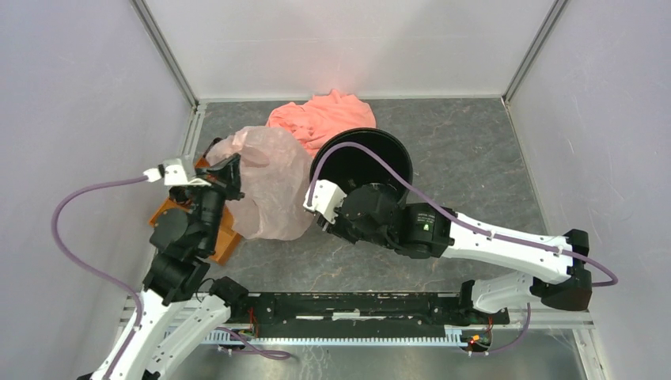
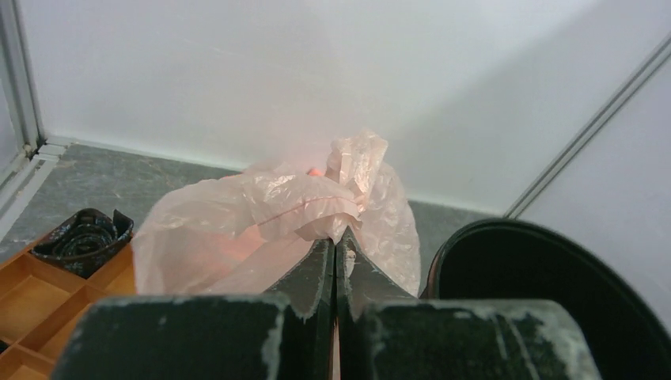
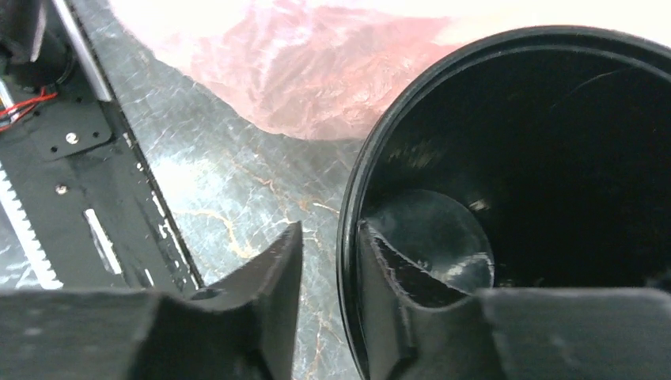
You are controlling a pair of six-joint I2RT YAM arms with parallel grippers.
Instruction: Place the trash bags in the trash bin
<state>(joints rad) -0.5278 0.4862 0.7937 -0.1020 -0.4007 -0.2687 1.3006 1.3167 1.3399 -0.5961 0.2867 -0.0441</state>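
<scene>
- My left jaws [image 2: 335,241] were pressed together on a fold at the top of the pink trash bag [image 2: 237,222].
- The bag hung in the air just beside the trash bin [image 3: 352,198], outside it.
- My right jaws [image 3: 328,229] stood apart astride the bin's rim, one finger inside and one outside.
- A salmon cloth [image 1: 316,119] lay behind the bin.
</scene>
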